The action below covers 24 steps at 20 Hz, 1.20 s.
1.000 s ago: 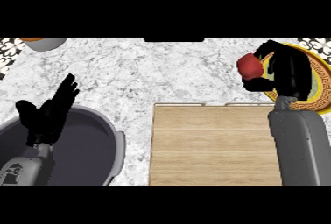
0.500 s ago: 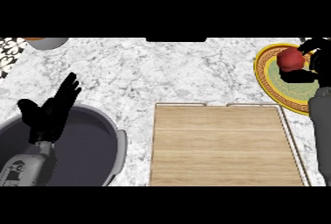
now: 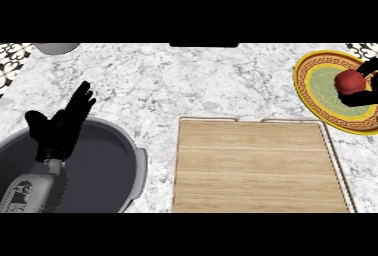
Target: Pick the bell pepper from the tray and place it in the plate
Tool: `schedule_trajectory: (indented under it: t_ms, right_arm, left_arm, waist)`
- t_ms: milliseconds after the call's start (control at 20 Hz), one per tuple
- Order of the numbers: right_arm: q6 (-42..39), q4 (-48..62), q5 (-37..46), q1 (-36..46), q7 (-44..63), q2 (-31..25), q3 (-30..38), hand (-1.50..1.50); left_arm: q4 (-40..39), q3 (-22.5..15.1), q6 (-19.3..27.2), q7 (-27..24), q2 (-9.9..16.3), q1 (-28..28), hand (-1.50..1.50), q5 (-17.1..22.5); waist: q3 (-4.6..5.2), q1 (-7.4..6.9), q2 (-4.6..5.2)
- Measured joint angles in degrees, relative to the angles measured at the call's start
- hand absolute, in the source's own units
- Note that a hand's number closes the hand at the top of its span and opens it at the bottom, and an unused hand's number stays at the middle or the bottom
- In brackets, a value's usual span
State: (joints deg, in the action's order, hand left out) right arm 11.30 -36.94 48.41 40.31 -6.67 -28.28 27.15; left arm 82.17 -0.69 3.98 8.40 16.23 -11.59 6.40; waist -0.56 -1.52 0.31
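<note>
Right hand [image 3: 362, 90] has shifted farther toward the counter's right edge since the earlier frame. Left hand [image 3: 63, 127]: released, resting over grey basin [image 3: 111, 145], lower-left corner. Wooden tray [image 3: 255, 167]: lower centre. Bell pepper [image 3: 348, 83]: grasped by right hand, over plate [image 3: 317, 82], upper-right corner.

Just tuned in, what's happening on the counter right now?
The right hand holds the red bell pepper over the yellow-rimmed plate at the counter's far right. The wooden tray has nothing on it. The left hand rests open above the grey bowl.
</note>
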Motion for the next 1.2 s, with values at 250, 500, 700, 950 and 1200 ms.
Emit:
schedule_trajectory:
  t_ms: [250,500,700,950,1200]
  right_arm:
    - [-4.5,9.2,-2.3,1.7,-6.8,-3.5,1.6,-1.50]
    - [-2.6,12.7,-5.0,2.9,-16.7,-4.9,3.8,-1.50]
    - [-5.2,11.6,-10.4,5.1,-24.9,-4.7,7.0,-1.50]
    - [-11.2,11.0,-17.4,7.3,-26.7,-4.0,11.0,-1.50]
    - [-21.7,13.7,-23.3,9.3,-19.7,-6.9,14.5,-1.50]
  left_arm:
    - [-0.1,0.1,-0.4,-0.9,-0.3,0.0,0.00,-0.1]
    - [-0.1,0.0,-0.3,-0.6,-0.6,-0.3,0.00,-0.5]
    - [-0.3,0.5,-0.4,-1.0,-0.4,0.2,0.00,-0.5]
    - [-0.5,1.2,-0.7,-0.6,-0.1,0.6,0.00,-0.2]
    - [0.4,1.4,-0.2,0.2,-0.2,1.2,0.00,-0.6]
  waist:
    - [-0.09,-0.44,0.12]
    - [-0.08,-0.47,0.14]
    - [-0.03,0.05,-0.12]
    - [0.02,0.90,-0.56]
    - [0.19,1.28,-0.62]
